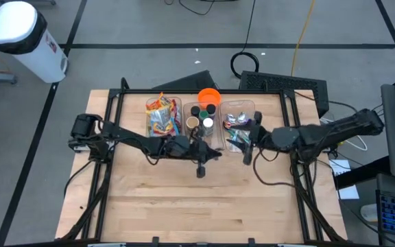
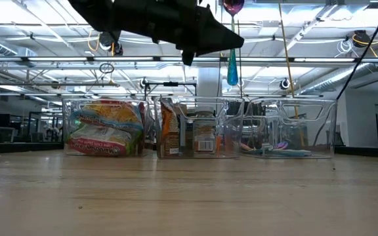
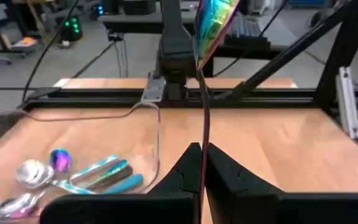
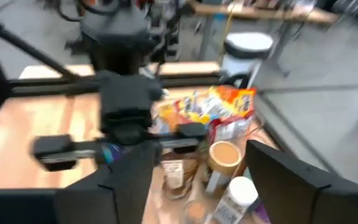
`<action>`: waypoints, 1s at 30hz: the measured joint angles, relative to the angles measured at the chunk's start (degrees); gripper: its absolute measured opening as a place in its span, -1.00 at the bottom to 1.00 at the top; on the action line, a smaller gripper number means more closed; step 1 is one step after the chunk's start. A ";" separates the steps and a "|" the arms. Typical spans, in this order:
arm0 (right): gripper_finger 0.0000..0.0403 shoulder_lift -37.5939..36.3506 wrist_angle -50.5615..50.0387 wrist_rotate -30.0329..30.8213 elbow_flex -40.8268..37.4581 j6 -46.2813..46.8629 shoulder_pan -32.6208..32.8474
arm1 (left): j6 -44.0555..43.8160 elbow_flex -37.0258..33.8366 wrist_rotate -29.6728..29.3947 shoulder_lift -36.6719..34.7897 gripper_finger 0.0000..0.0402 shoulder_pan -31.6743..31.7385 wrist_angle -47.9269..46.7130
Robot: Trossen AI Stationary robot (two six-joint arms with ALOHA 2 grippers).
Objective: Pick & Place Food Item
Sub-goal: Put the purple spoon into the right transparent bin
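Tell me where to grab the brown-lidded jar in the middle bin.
Grip the brown-lidded jar by its lid, coming straight down from above. It stands upright in the middle clear bin, with the white-capped bottle close beside it. The bin walls and neighbouring bottles probably block a side approach, so only the round top is free.

Three clear bins (image 1: pixel 184 116) block the table's (image 1: pixel 197 206) far edge; the near half lies open.
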 joint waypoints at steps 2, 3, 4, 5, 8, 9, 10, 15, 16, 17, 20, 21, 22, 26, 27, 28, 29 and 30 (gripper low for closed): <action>0.22 2.31 -10.10 -1.87 7.82 3.07 -0.04 | -0.44 0.01 2.39 0.05 -0.97 0.66 0.27; 0.25 3.59 -14.23 -2.94 11.38 4.38 -0.04 | -0.75 0.01 2.95 0.09 -0.97 0.91 0.21; 0.28 5.09 -18.25 -4.06 14.78 5.56 -0.04 | -1.06 0.01 3.00 0.11 -0.98 1.10 -0.06; 0.29 6.81 -21.78 -5.27 18.03 6.46 -0.15 | -1.12 0.01 3.10 0.11 -0.98 1.14 -0.36; 0.29 12.38 -29.46 -10.70 26.03 7.00 -0.95 | -1.23 0.01 3.32 0.11 -0.97 1.03 -0.32; 0.28 14.21 -31.55 -12.85 28.02 7.05 -1.30 | -1.23 0.01 3.32 0.11 -0.97 0.96 -0.40; 0.27 16.07 -33.23 -14.74 29.85 6.99 -1.62 | -1.24 0.01 3.35 0.11 -0.96 0.94 -0.64; 0.19 22.98 -39.49 -21.21 34.38 5.11 -3.07 | -1.48 0.01 3.34 0.11 -0.97 0.99 -1.35; 0.18 23.93 -40.31 -21.14 34.50 4.75 -3.34 | -1.47 0.01 3.32 0.11 -0.97 0.99 -1.35; 0.17 24.61 -40.72 -21.08 34.50 4.40 -3.58 | -1.47 0.01 3.32 0.11 -0.96 0.99 -1.48; 0.12 25.75 -41.83 -21.10 34.50 4.19 -4.28 | -1.47 0.01 3.30 0.11 -0.98 0.99 -2.09; 0.09 25.87 -41.91 -21.06 34.51 3.99 -4.48 | -1.47 0.01 3.30 0.11 -0.98 0.99 -2.11; 0.06 25.88 -42.17 -21.03 34.55 3.57 -4.63 | -1.47 0.01 3.28 0.11 -0.98 0.99 -2.09; -0.13 25.76 -42.64 -21.03 34.56 3.33 -4.63 | -1.51 0.01 2.82 0.11 -0.96 0.97 -2.39; -0.19 25.49 -42.80 -21.06 34.56 3.33 -4.63 | -1.52 0.01 2.76 0.11 -0.97 0.99 -2.48; -0.24 25.30 -42.80 -21.06 34.56 3.31 -4.62 | -1.54 0.01 2.75 0.11 -0.98 0.99 -2.57; -0.30 25.16 -42.50 -21.06 34.56 3.31 -4.63 | -1.60 0.01 2.75 0.11 -0.98 0.99 -2.55; -0.35 24.92 -42.20 -21.01 34.58 3.33 -4.63 | -1.69 0.01 2.75 0.11 -0.97 0.99 -2.55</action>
